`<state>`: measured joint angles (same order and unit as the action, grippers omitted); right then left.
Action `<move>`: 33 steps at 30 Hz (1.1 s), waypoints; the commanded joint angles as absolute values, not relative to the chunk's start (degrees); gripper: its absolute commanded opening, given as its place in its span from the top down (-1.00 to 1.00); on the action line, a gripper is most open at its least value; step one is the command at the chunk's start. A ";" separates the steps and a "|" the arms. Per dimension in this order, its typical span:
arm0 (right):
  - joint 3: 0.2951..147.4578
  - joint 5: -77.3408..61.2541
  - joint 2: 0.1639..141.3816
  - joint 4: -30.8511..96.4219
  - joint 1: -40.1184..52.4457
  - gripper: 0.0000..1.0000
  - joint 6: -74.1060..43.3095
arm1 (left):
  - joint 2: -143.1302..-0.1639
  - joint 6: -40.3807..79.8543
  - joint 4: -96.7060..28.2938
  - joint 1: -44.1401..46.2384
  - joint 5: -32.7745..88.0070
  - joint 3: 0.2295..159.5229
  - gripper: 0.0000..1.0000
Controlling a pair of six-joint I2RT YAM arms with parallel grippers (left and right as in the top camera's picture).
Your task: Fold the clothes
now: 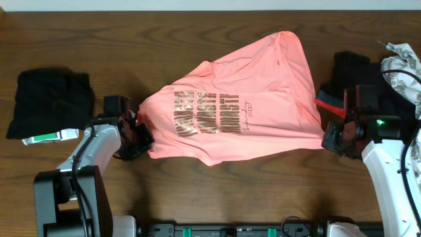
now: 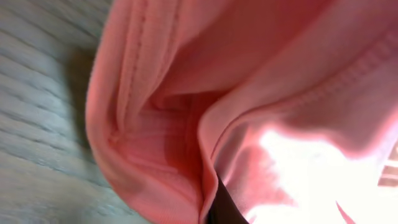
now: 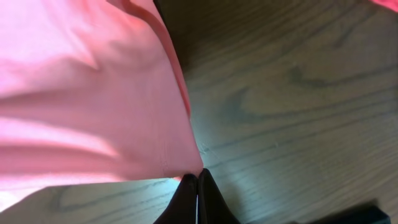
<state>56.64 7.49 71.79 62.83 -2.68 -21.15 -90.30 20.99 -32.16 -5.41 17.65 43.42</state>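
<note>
A salmon-pink T-shirt (image 1: 243, 99) with gold lettering lies across the middle of the wooden table, stretched between my two grippers. My left gripper (image 1: 143, 137) is shut on the shirt's left edge; in the left wrist view the hemmed pink cloth (image 2: 186, 124) fills the frame over a dark finger (image 2: 224, 208). My right gripper (image 1: 327, 138) is shut on the shirt's right corner. In the right wrist view its two dark fingers (image 3: 196, 177) pinch the tip of the pink cloth (image 3: 87, 93) well above the table.
A folded black garment (image 1: 49, 102) lies at the far left with a white and green tag (image 1: 49, 137) below it. Another dark garment (image 1: 358, 76) lies at the right behind my right arm. A patterned white cloth (image 1: 401, 69) sits at the right edge.
</note>
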 commanded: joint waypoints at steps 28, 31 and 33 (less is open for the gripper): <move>82.50 7.70 72.01 61.63 -3.49 0.98 -10.59 | -60.55 20.88 -36.10 -10.00 21.39 70.22 0.89; 83.72 7.57 71.99 61.80 -4.73 0.98 -10.68 | -60.55 21.76 -35.94 -12.19 21.39 70.78 0.88; 84.97 7.20 71.99 62.00 -5.85 0.98 -10.90 | -60.55 22.83 -35.97 -13.32 21.47 71.18 0.88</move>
<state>81.95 6.02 72.14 61.93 -4.01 -11.49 -60.64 21.08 -36.18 -11.68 22.06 68.53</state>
